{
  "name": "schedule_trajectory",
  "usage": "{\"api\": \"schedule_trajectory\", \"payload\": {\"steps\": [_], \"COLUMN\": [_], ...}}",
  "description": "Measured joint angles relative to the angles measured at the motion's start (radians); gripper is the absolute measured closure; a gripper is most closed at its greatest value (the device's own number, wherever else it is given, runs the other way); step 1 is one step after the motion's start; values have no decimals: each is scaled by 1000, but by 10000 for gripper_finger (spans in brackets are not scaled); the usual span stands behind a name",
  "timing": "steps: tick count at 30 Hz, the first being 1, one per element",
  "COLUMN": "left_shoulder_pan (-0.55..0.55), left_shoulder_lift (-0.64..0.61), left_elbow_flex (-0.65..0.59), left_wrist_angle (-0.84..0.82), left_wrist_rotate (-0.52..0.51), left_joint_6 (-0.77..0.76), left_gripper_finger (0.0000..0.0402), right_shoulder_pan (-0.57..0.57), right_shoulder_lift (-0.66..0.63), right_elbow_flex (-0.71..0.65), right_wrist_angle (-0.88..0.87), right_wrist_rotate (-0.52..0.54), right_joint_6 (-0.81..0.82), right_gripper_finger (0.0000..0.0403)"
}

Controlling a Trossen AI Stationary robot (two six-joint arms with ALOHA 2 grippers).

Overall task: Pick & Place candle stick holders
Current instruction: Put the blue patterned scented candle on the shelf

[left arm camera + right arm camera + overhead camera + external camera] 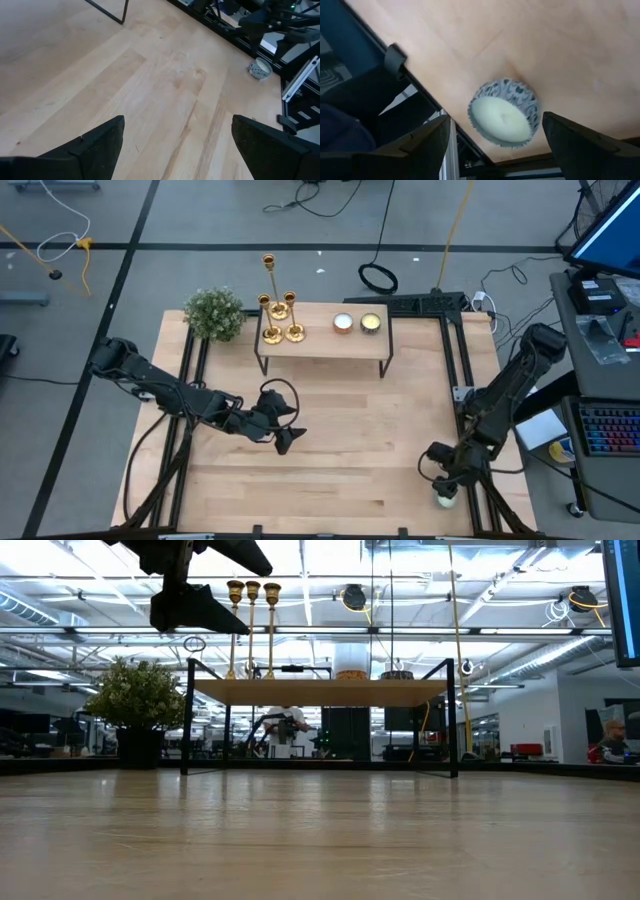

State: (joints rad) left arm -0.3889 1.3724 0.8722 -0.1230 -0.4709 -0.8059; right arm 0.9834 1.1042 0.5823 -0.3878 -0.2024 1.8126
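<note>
High view: three gold candle stick holders (279, 315) stand clustered at the left end of a small raised shelf (322, 343), beside a plant (214, 313); two candles (357, 323) sit farther right. The left gripper (281, 432) hovers over bare table (330, 470) in front of the shelf, empty. The right gripper (446, 488) hangs at the table's near right corner.

Low view: the holders (251, 625) stand untouched on the shelf.

Left wrist view: fingers (100, 145) spread wide over bare wood.

Right wrist view: fingers (425, 142) spread above a patterned candle (503, 112).

Judgement: the approach step; next, the right gripper must close on the patterned candle.
</note>
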Motion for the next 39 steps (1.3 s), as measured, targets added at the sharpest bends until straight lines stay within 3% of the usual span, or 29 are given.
{"api": "schedule_trajectory", "payload": {"steps": [11,29,39], "left_shoulder_pan": [0,0,0], "left_shoulder_lift": [0,0,0], "left_elbow_flex": [0,0,0], "left_wrist_angle": [1,1,1], "left_wrist_rotate": [0,0,0], "left_joint_6": [11,40,64], "left_gripper_finger": [36,36,36], "right_shoulder_pan": [109,108,96], "right_shoulder_lift": [2,1,1], "right_elbow_flex": [0,0,0], "right_wrist_angle": [3,-51,82], "right_wrist_rotate": [203,202,202], "right_joint_6": [45,63,-11], "right_gripper_finger": [96,96,96]}}
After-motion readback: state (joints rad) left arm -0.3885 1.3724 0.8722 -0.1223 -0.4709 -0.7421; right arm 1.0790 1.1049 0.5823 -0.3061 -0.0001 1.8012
